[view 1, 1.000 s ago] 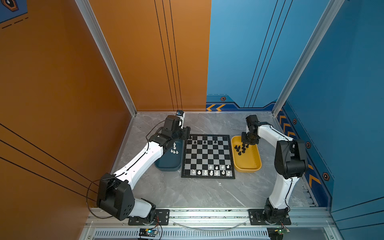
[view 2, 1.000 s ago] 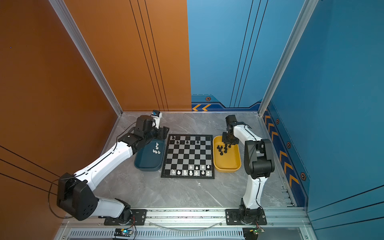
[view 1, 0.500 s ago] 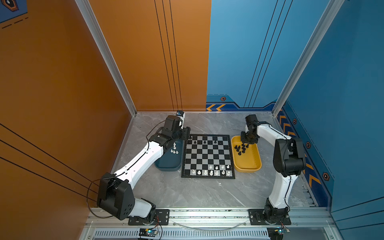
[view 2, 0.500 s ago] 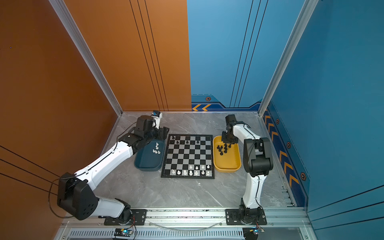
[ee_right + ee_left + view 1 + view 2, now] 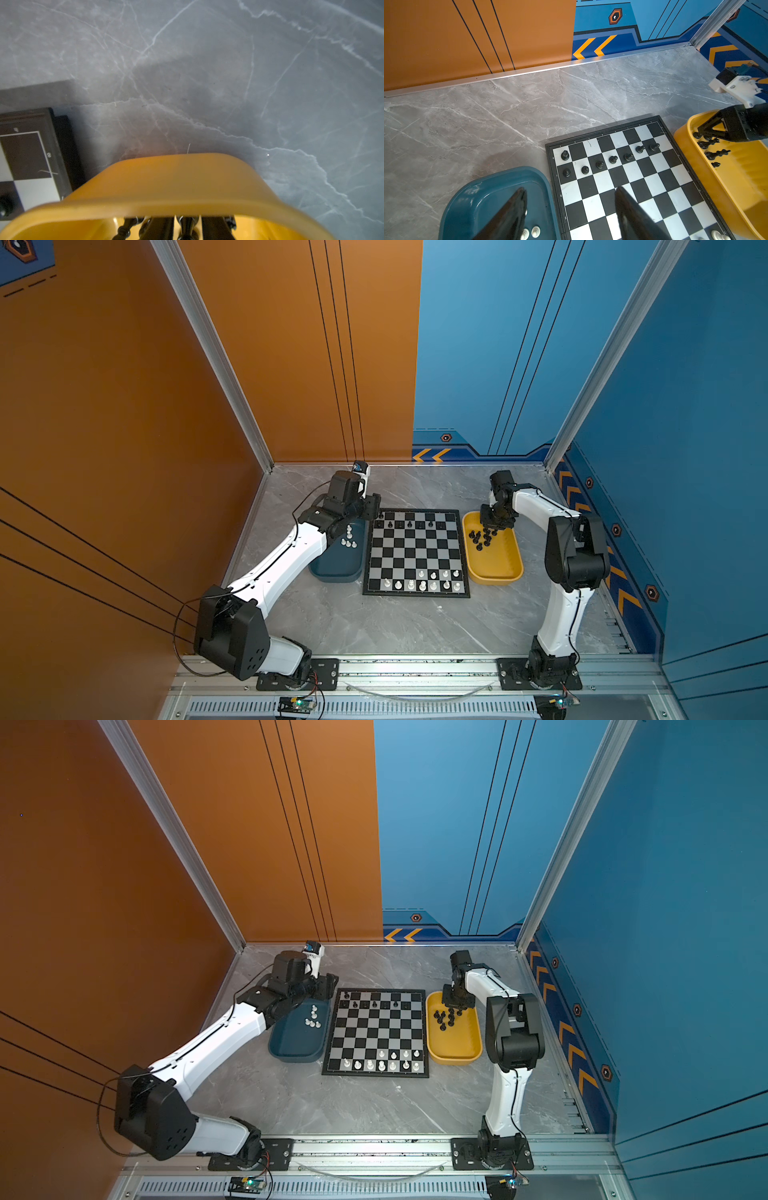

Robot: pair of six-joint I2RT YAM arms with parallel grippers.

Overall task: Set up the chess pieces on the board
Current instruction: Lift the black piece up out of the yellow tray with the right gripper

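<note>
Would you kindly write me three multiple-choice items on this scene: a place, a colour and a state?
1. Where is the right gripper?
A. on the table
B. in the yellow tray
C. in the dark blue tray
2. What colour are the pieces on the board rows lowest in both top views?
A. white
B. black
C. mixed
3. How does the left gripper stand?
A. shut on a white piece
B. shut on a black piece
C. open, empty
Key: B, it dips among the black pieces there; A, only white pieces stand there; C, its jaws stand apart, nothing between.
</note>
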